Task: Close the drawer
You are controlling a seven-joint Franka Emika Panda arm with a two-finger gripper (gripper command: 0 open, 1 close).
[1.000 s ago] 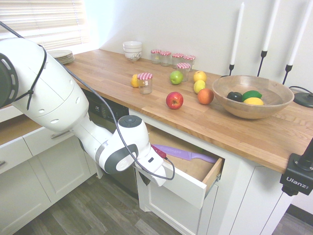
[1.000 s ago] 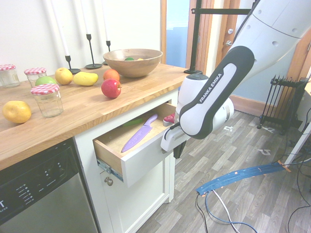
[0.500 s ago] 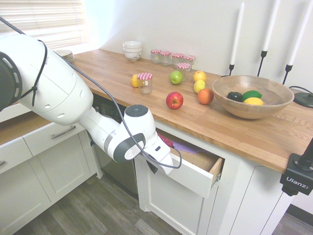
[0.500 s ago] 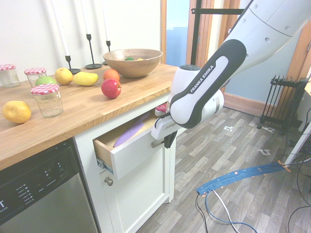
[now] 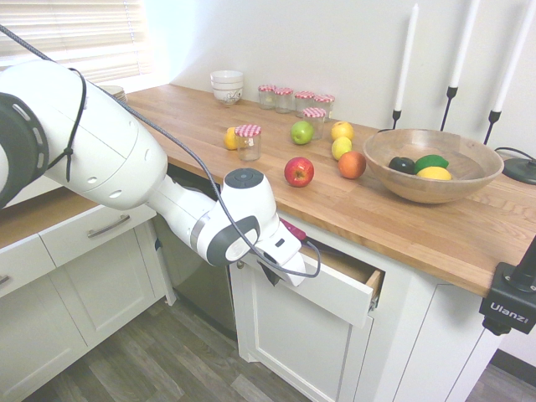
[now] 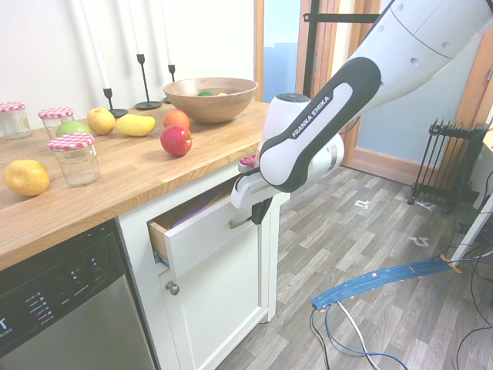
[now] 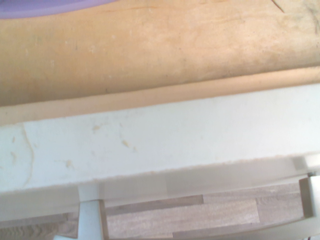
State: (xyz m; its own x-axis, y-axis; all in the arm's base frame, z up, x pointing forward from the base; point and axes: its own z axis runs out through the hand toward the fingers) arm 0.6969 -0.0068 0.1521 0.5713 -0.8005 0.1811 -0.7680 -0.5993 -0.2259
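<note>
One long butcher-block countertop [image 5: 251,126] ran across your shot, and under it the white Franka arm [image 5: 100,159] reached in from the left of the first exterior view, from the right of the second. Your drawer [image 5: 331,289] sat just below the counter edge, above the panelled cabinet door [image 6: 223,308], and it stood partly open, with its plywood side [image 6: 158,239] showing in the second exterior view. Beside it you had the dark dishwasher front [image 6: 62,308]. Your gripper [image 6: 259,211] pointed steeply down right against the white drawer front, at the silver bar handle [image 6: 240,223]; its jaws were pressed together with nothing between them. Whether the fingers were touching the front or the handle, I could not tell.

Up on the counter you had a wooden bowl [image 5: 431,188] holding fruit, with three black candlesticks [image 5: 448,105] behind it, then a stack of white bowls [image 5: 226,85] and a group of jars with red checked lids [image 5: 295,99]. Nearer the edge stood one more such jar [image 5: 248,142], a red apple [image 5: 299,172] and an orange fruit [image 5: 352,164]. From the wrist view you saw the top edge of the drawer front, the plywood bottom [image 7: 160,45] and a sliver of something purple [image 7: 45,6] inside.
</note>
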